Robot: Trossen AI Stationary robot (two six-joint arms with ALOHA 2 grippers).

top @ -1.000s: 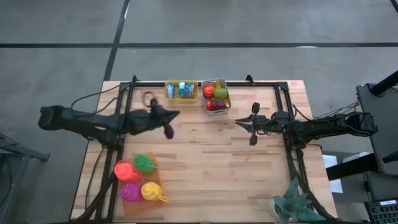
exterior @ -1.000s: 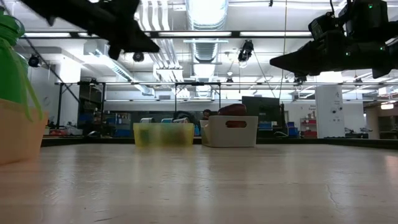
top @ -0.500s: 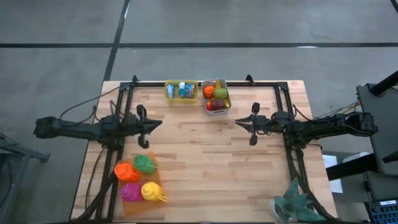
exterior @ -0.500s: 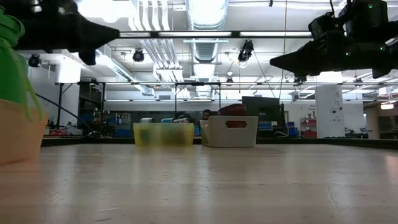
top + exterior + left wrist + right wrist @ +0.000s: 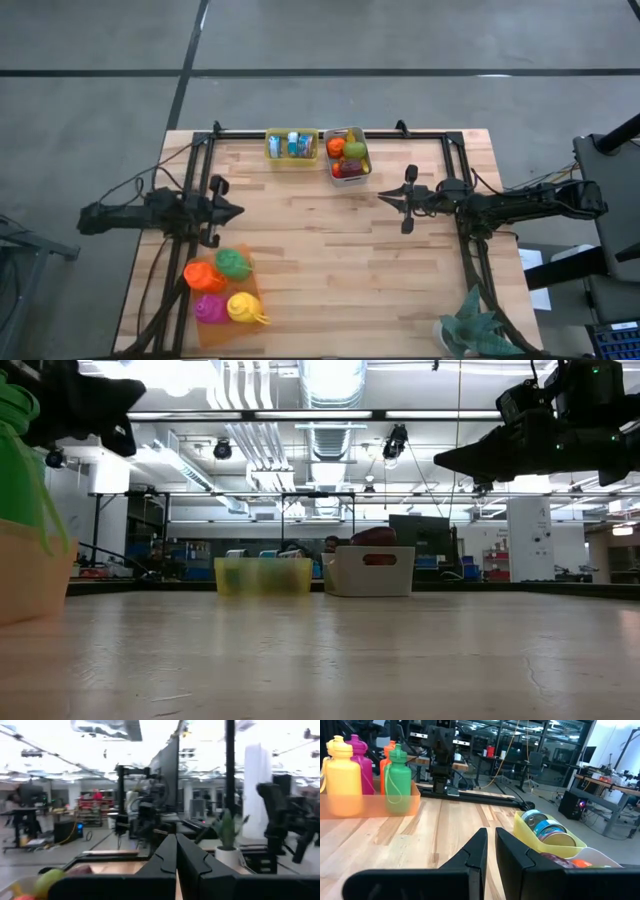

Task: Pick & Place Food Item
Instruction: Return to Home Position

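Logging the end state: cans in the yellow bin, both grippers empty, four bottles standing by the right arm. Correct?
No: the high view shows the four bottles standing by the left arm, near the left gripper. The cans are in the yellow bin, and the right gripper is empty too.

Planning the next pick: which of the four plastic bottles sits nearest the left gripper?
The green plastic bottle: the orange bottle beside it is slightly farther from the left gripper, the magenta bottle and yellow bottle farther still.

Yellow bin (image 5: 263, 576) in the low view is just a blur, contents unreadable; green bottle (image 5: 18, 455) gets chopped by the edge.
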